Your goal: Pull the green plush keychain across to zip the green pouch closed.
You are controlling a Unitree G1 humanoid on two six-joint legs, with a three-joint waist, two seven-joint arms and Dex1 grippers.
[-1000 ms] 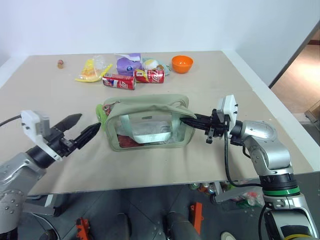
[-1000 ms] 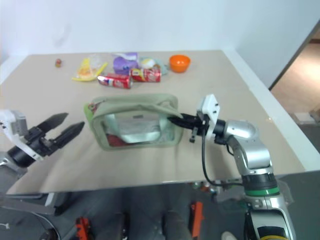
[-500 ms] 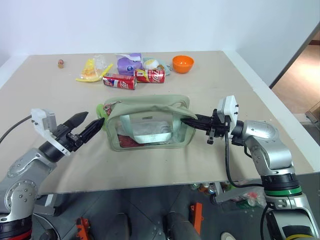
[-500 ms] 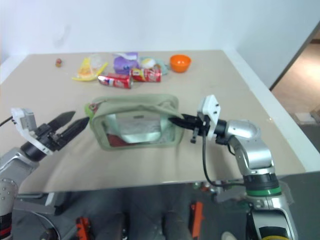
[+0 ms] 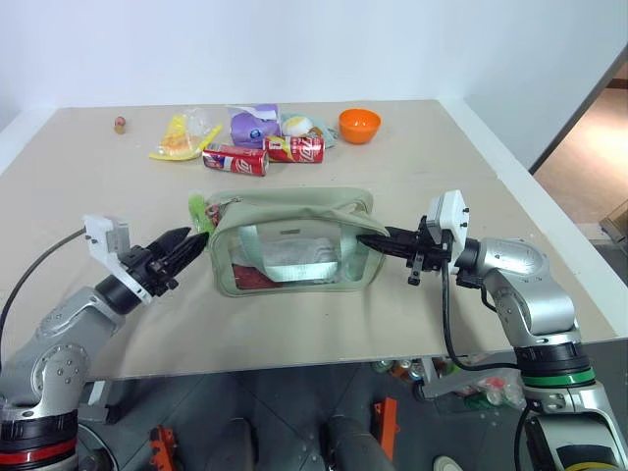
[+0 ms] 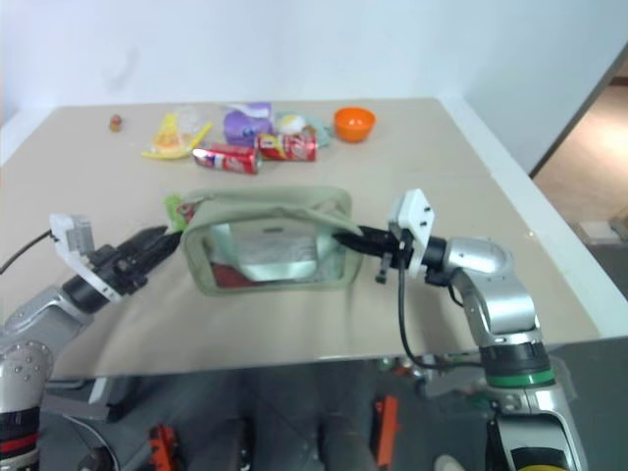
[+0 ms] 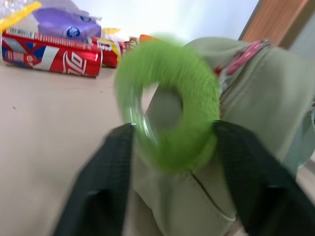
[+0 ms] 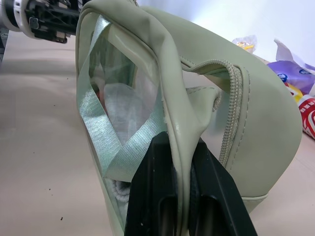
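At the green pouch's (image 5: 291, 240) left end, left claw (image 7: 170, 147) straddles the green plush keychain (image 7: 170, 101), fingers touching its sides. Right claw (image 8: 184, 167) is clamped on the pouch's right end.

The left arm enters from the lower left of the head view, forearm angled up and rightward, and its gripper (image 5: 183, 251) has both black fingers (image 7: 106, 182) set either side of the green plush keychain (image 7: 170, 103). The right arm reaches in from the lower right, elbow bent, gripper (image 5: 368, 239) pointing leftward and clamped on the end wall of the green pouch (image 8: 197, 93).
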